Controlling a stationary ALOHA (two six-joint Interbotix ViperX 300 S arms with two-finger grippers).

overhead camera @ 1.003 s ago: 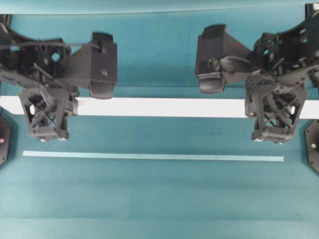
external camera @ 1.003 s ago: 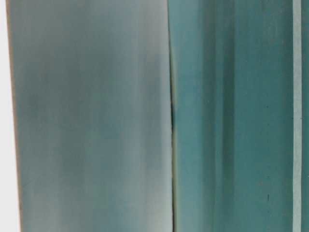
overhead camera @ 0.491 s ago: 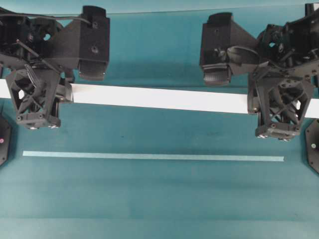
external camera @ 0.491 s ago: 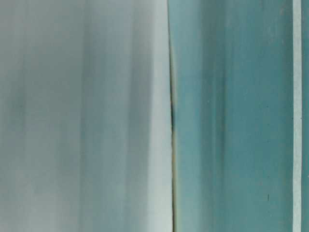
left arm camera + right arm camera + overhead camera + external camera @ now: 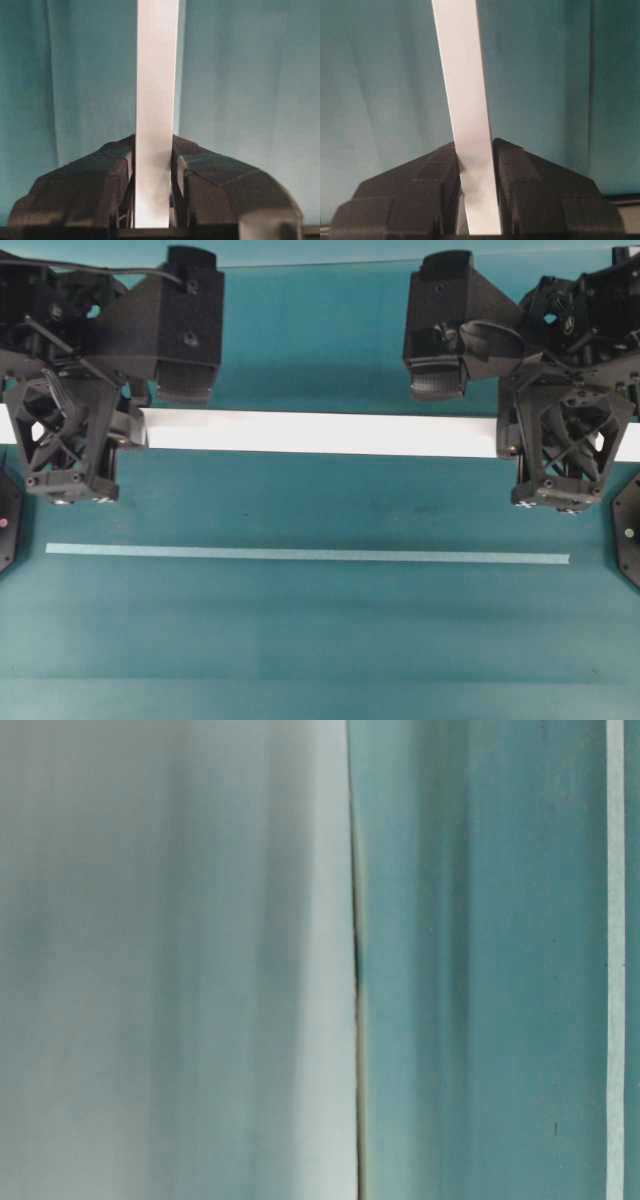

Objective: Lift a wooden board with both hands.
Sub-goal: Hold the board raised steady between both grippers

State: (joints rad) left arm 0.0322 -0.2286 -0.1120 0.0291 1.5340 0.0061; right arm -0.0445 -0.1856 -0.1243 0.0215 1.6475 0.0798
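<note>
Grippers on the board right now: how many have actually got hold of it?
2. The left gripper clamps the wooden board near its left end; the right gripper clamps it near its right end. Nothing hidden.

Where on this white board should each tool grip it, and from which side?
Near each end, from above, pinching its long edges. The board is long, narrow and flat, so end grips should keep it level. Both tools already hold it so: left tool and right tool each clamp its narrow width.
</note>
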